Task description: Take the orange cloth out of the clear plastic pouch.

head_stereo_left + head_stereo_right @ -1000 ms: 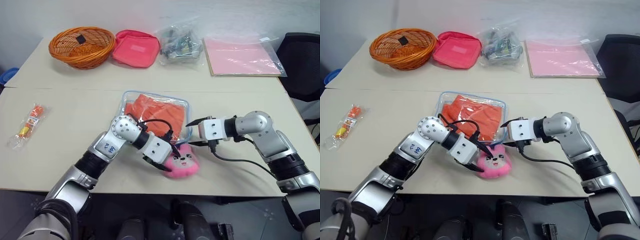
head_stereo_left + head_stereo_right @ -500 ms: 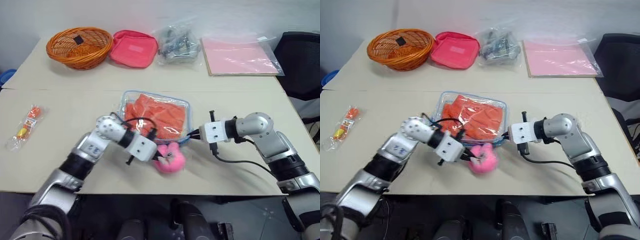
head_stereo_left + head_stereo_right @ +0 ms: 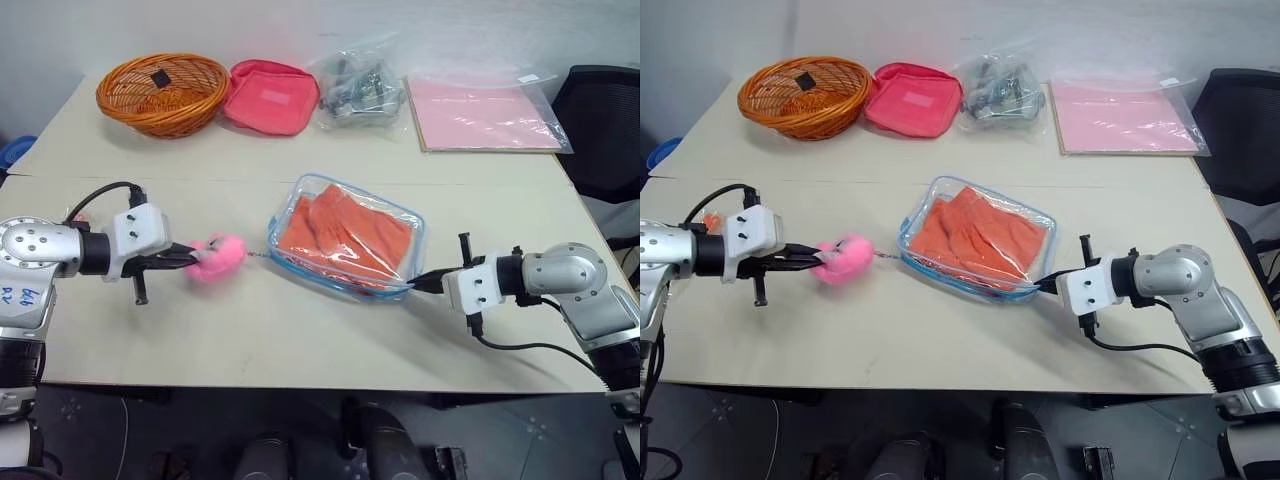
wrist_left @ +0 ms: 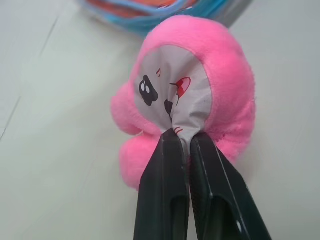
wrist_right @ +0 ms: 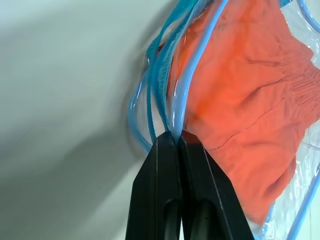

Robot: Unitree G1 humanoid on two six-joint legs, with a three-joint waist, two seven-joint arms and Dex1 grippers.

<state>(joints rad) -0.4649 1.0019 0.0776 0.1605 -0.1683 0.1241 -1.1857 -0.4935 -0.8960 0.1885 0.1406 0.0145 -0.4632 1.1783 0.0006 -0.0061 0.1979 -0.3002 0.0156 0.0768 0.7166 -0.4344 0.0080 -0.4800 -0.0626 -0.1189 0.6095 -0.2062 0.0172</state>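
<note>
Looking down from the left eye view, the clear plastic pouch [image 3: 346, 238] lies on the desk [image 3: 300, 330] between the two arms, its long axis running from the left end effector [image 3: 188, 259] across to the right end effector [image 3: 424, 281], with the orange cloth [image 3: 345, 232] inside it. The left end effector is clenched on the pink plush charm [image 3: 218, 257], which sits just beside the pouch's near corner; the right end effector is clamped on the pouch's opposite corner and so lies nearer the cloth. The right eye view shows the same line-up, with the basket [image 3: 804, 92], pink fabric pouch [image 3: 913, 97], bag of dark items [image 3: 1002, 92] and pink paper sleeve [image 3: 1125, 116] well beyond, out of the way. The left wrist view shows both fingers [image 4: 165, 195] pinching the charm's face patch. The right wrist view shows the fingers [image 5: 157, 195] shut on the blue trim [image 5: 172, 95], cloth just past them. Judging from this, letting go of the charm and the pouch comes next.
</note>
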